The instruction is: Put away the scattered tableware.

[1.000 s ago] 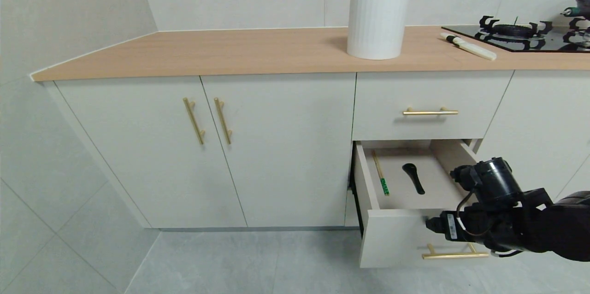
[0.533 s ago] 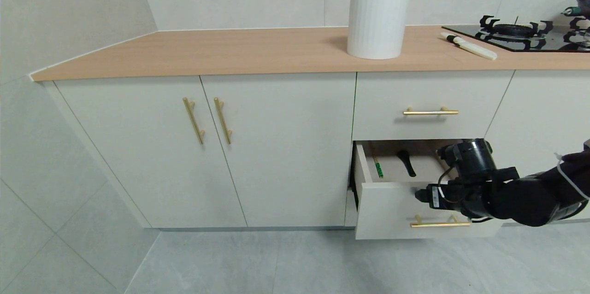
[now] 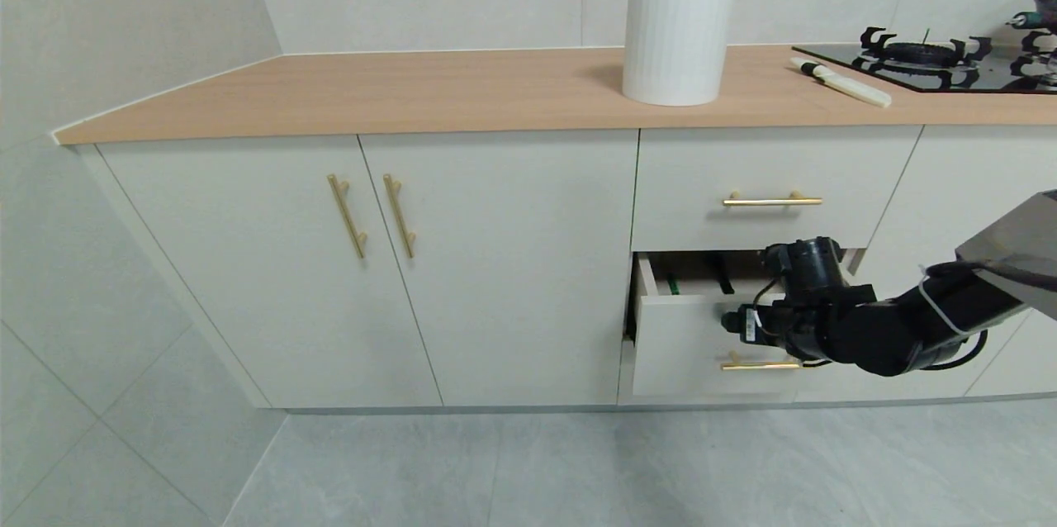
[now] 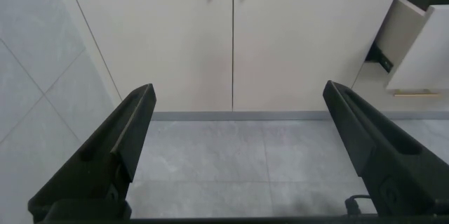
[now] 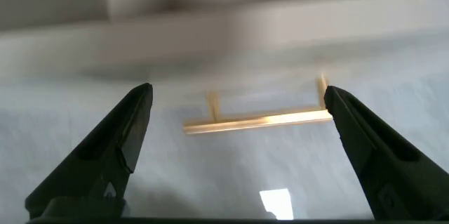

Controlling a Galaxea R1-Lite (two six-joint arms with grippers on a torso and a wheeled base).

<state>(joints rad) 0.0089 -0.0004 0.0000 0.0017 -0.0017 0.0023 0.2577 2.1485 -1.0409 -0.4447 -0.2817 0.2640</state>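
Lower drawer (image 3: 677, 341): is being pushed shut by the right gripper, still partly open, with chopsticks (image 3: 672, 286) and a black spoon (image 3: 724, 282) being shown in the gap under the upper drawer's edge. Right gripper (image 5: 238, 104): is being held wide open and empty, close before the drawer front, above its gold handle (image 5: 258, 119). Left gripper (image 4: 238, 101): is being held wide open and empty over the floor (image 4: 210, 161), well apart from the cupboard doors (image 4: 231, 34); a pale utensil (image 3: 841, 82) is being carried on the surface (image 3: 413, 93) beside the hob (image 3: 933, 64).

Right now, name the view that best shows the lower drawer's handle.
Right wrist view: the handle is close and central. Head view: partly behind the right arm. Left wrist view: small, far off.
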